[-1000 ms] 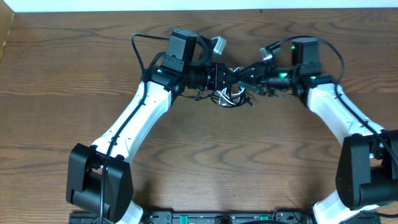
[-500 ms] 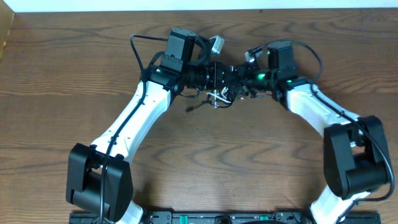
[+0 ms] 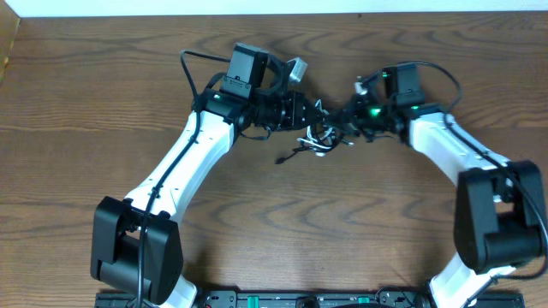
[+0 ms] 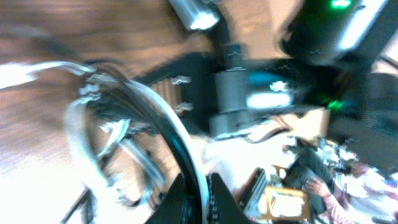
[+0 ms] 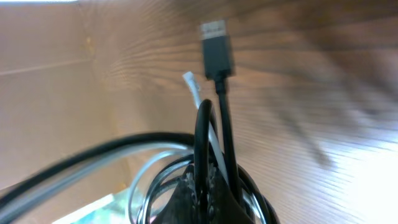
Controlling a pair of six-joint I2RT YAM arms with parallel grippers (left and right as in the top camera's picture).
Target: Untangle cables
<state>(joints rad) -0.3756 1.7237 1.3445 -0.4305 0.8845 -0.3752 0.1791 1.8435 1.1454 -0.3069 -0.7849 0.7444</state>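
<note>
The white and black cables [image 3: 318, 137] form one small tangle held above the table between my two arms at the back middle. A loose black end [image 3: 283, 158] hangs out to the lower left. My left gripper [image 3: 313, 115] is shut on the tangle from the left. In the left wrist view its jaws [image 4: 202, 199] pinch a black strand [image 4: 180, 134], with white loops [image 4: 81, 134] beside it. My right gripper [image 3: 346, 125] is shut on it from the right. In the right wrist view its jaws [image 5: 202, 193] clamp a black strand. A black plug [image 5: 216, 50] and a white end [image 5: 193, 86] stick up.
The wooden table [image 3: 282, 231] spreads all round. The two wrists nearly touch over the tangle. A wooden edge [image 3: 7, 43] runs along the far left. The thick black arm wires [image 3: 193, 64] loop behind each wrist.
My right gripper has moved down and turned. The tangle has shifted slightly right, and the loose black end now hangs slightly lower.
</note>
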